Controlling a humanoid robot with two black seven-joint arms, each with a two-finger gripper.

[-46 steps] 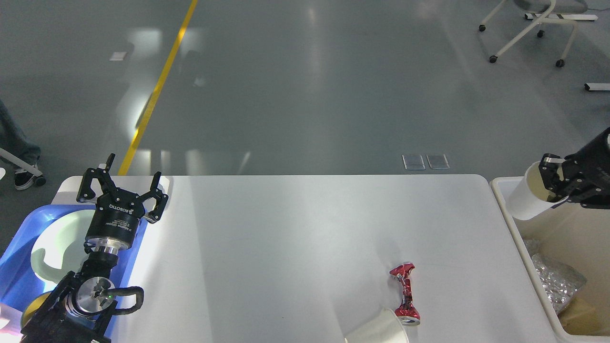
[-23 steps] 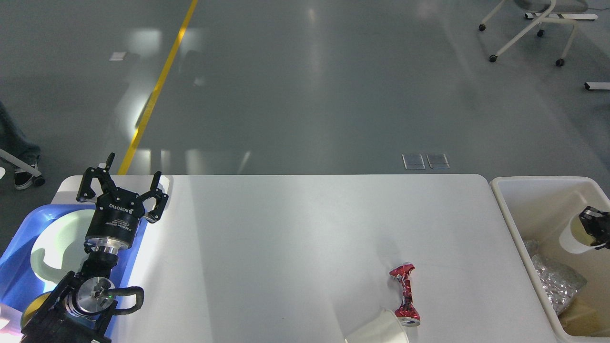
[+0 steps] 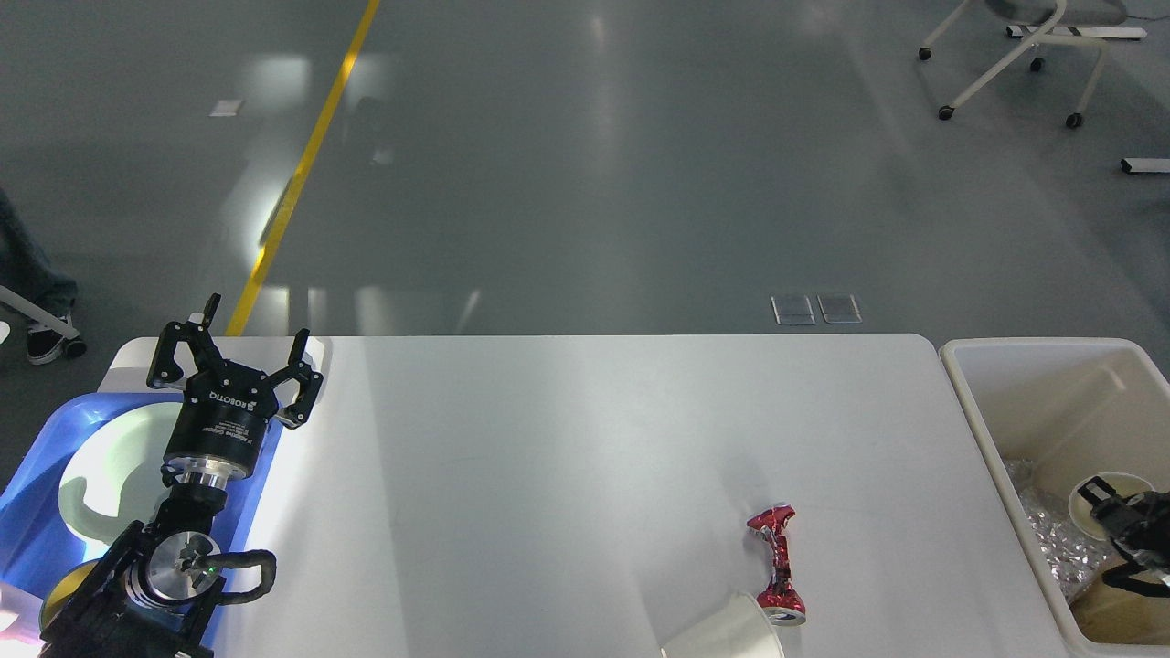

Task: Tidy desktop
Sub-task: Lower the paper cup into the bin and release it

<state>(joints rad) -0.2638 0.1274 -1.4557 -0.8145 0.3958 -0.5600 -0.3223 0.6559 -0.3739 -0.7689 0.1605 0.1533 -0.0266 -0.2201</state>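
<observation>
Inside the beige bin (image 3: 1024, 384), my right end effector (image 3: 1108, 504) sits low, pinching the rim of a white paper cup (image 3: 1090, 501) above crinkled foil (image 3: 1051, 530). Well to its left on the white tabletop (image 3: 567, 457) lies a crushed red can (image 3: 777, 557). My left end effector (image 3: 236, 355) hovers spread above the blue tray (image 3: 46, 493).

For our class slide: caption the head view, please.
Right hand lowers a paper cup into the beige bin; crushed red can remains on the desktop.
</observation>
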